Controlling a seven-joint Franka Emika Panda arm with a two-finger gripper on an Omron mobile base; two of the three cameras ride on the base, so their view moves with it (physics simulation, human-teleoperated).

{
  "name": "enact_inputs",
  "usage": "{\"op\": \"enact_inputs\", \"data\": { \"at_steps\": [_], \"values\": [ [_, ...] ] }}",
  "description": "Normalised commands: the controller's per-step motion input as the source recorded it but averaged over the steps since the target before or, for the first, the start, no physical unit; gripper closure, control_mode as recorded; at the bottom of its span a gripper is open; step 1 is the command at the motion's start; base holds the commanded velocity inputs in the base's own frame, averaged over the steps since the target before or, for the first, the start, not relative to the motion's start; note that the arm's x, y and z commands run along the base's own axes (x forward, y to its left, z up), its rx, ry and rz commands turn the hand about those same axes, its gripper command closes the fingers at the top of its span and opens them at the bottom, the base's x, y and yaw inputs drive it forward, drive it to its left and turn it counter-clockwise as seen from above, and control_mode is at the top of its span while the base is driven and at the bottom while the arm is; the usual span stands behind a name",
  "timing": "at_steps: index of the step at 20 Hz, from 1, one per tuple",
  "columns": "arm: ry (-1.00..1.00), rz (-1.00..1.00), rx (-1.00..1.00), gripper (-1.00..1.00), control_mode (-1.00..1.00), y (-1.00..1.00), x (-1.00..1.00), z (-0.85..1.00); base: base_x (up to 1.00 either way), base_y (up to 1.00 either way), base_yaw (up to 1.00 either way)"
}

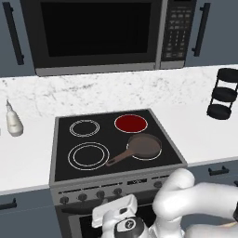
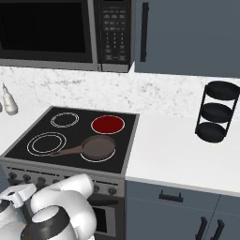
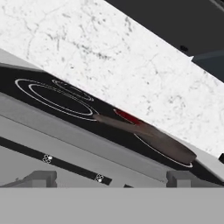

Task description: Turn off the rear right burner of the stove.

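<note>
The stove is a black glass cooktop on a grey range. Its rear right burner glows solid red, and in the hand view shows as a thin red sliver behind the pan. A brown frying pan sits on the front right ring. Small dark knobs line the front panel. My gripper is open, fingertips wide apart with nothing between them, low in front of the panel and looking up across the cooktop.
A black microwave hangs above the stove. A white bottle stands on the counter to the left and a black tiered rack to the right. Marble backsplash runs behind. Drawer handles sit below the right counter.
</note>
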Motion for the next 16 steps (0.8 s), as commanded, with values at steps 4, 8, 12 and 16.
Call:
{"op": "enact_inputs", "data": {
  "at_steps": [4,8,12,16],
  "values": [
    [-0.04,0.04,0.00,-1.00,-1.00,0.16,0.16,-0.39,0.00,0.00,0.00],
    [-0.06,0.02,0.00,-1.00,-1.00,0.20,0.16,-0.34,0.00,0.00,0.00],
    [-0.06,0.00,0.00,-1.00,-1.00,0.37,0.17,-0.25,0.00,0.00,0.00],
    [-0.10,0.00,0.00,-1.00,-1.00,0.38,0.01,-0.35,0.00,0.00,0.00]
  ]
}}
